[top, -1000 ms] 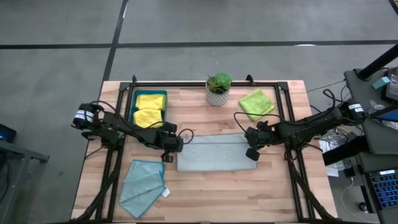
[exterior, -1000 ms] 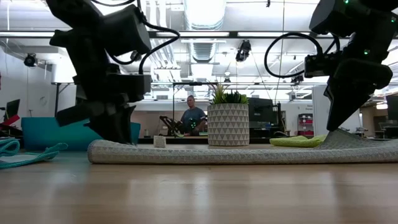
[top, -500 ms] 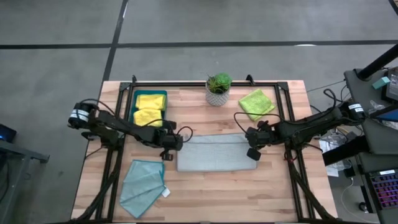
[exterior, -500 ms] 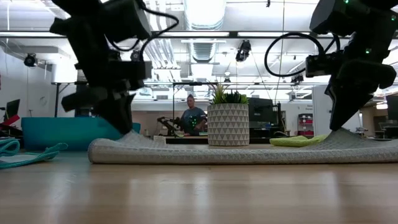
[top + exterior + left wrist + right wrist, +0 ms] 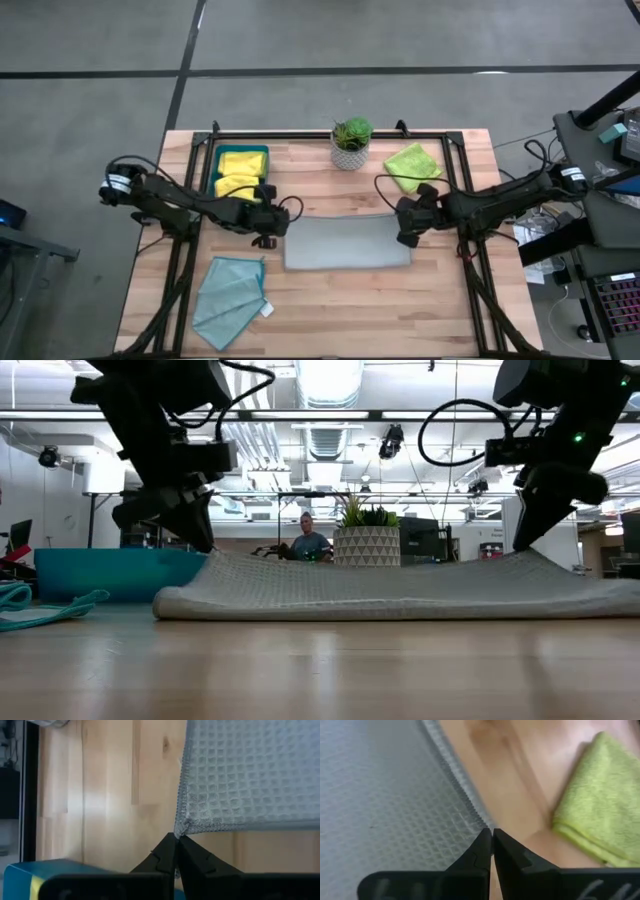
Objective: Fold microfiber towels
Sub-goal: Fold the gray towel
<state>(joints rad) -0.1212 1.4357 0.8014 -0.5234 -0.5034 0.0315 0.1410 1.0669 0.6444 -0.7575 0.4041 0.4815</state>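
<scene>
Now my left gripper (image 5: 176,837) and right gripper (image 5: 491,834) each pinch a grey towel (image 5: 345,243) corner (lifted off the table (image 5: 420,300)).

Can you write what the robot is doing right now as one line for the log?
step: fold grey towel | left gripper: shut on far left corner, lifted | right gripper: shut on far right corner, lifted | near edge: on table

Pale grey towel (image 5: 345,243) mid-table, far edge lifted, seemingly folded; others lie apart.
</scene>
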